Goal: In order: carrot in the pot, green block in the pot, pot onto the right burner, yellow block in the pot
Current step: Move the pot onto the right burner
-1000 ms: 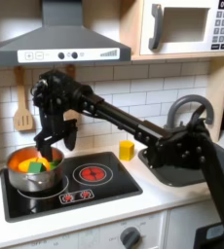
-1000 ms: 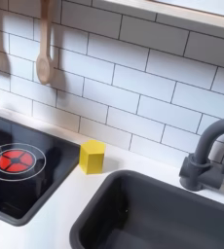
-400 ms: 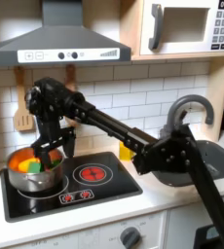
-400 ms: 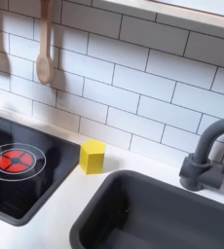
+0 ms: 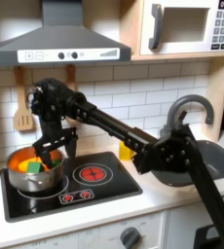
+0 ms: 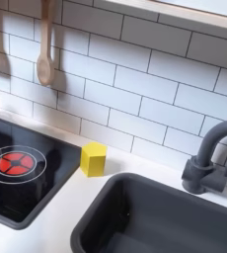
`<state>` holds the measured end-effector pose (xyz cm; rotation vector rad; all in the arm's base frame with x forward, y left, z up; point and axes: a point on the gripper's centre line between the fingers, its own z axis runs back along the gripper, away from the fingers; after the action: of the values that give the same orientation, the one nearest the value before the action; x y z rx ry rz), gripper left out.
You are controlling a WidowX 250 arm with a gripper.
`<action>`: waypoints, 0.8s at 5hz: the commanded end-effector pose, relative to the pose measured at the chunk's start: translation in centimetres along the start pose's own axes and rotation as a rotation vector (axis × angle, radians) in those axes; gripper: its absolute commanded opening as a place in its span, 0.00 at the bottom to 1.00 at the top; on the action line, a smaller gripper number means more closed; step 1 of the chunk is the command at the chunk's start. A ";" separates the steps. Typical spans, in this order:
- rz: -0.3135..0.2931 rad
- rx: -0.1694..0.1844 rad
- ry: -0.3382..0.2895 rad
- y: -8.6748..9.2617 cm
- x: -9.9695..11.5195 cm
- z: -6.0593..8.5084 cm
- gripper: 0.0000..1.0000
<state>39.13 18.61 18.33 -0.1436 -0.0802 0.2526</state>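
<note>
Steel pot [image 5: 31, 172] on the cooktop's left burner, carrot [image 5: 19, 159] and green block [image 5: 35, 167] inside it, gripper [image 5: 54, 148] spread open astride the pot's rim, yellow block [image 6: 93, 158] on the counter beside the right burner [image 5: 92, 173].

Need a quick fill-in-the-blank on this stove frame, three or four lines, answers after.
1. The pot sits on the cooktop's ____ burner in the first exterior view.
2. The carrot lies inside the ____.
3. The yellow block stands on the white counter between the cooktop and the ____.
4. The gripper hangs over the ____.

Answers: left; pot; sink; pot
</note>
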 end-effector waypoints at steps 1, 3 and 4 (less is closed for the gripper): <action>-0.009 -0.006 0.017 -0.2 -0.3 -1.4 0.00; -0.016 -0.012 0.036 -0.2 -0.1 -2.4 0.00; -0.017 -0.013 0.040 -0.2 -0.2 -2.4 0.00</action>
<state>39.08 18.06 16.09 -0.1584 -0.0423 0.2339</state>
